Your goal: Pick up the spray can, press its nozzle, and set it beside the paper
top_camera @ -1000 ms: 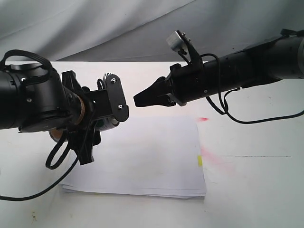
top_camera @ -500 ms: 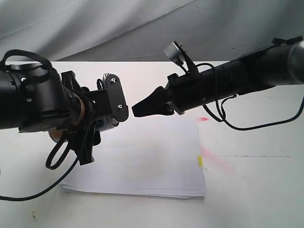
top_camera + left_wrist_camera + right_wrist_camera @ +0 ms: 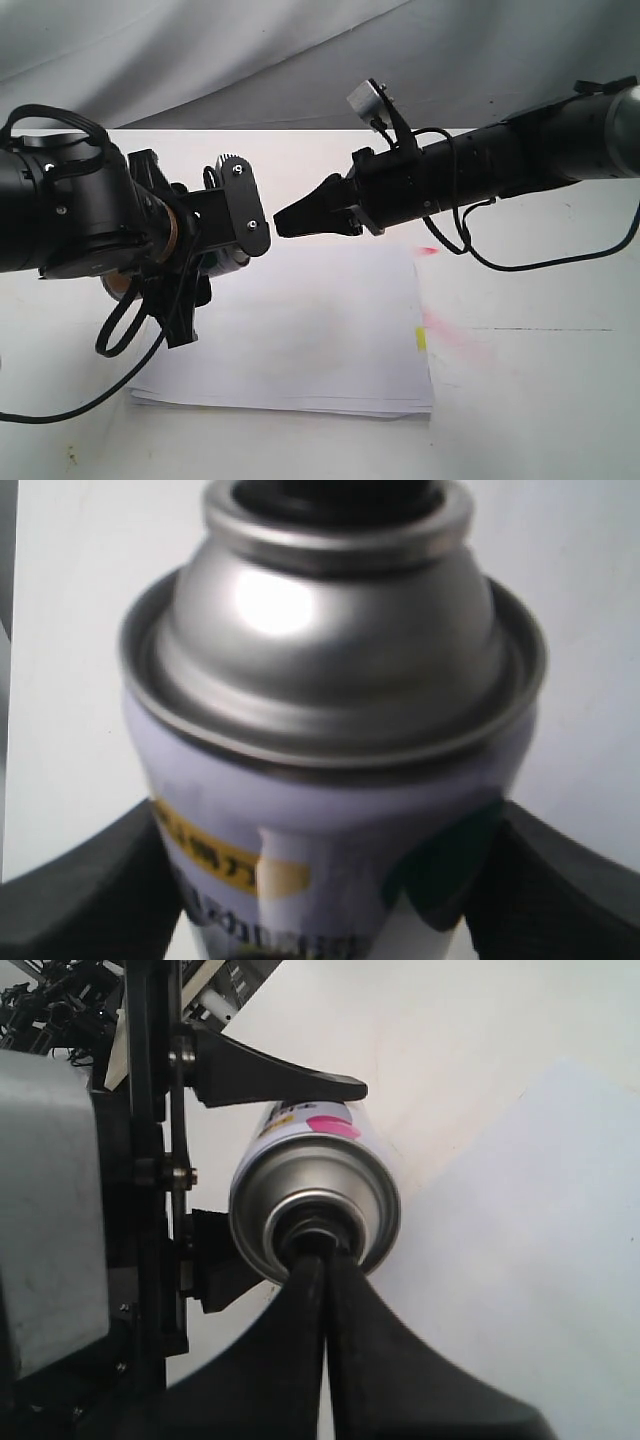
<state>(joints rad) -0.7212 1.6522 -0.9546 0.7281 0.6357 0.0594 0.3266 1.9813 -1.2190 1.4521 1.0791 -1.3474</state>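
My left gripper (image 3: 330, 880) is shut on the spray can (image 3: 330, 680), its dark fingers (image 3: 90, 880) pressed on both sides of the white label under the silver dome. In the exterior view the left gripper (image 3: 245, 215) holds the can sideways above the table, with the can mostly hidden behind it. My right gripper (image 3: 282, 222) is shut, and its joined tips (image 3: 322, 1250) point at the black nozzle (image 3: 315, 1230) in the middle of the can's silver top (image 3: 300, 1175). The paper (image 3: 300, 330) lies flat below both arms, with a yellow tab (image 3: 421, 338) on its right edge.
The white table (image 3: 540, 400) carries a pink smear (image 3: 450, 330) just right of the paper. A grey cloth (image 3: 250, 50) hangs behind the table. Black cables (image 3: 120, 330) loop under the left arm, and more trail from the right arm (image 3: 520, 255).
My right gripper has moved left toward the can, and its shut tips now stand right by the left gripper. The left arm and can have not moved.
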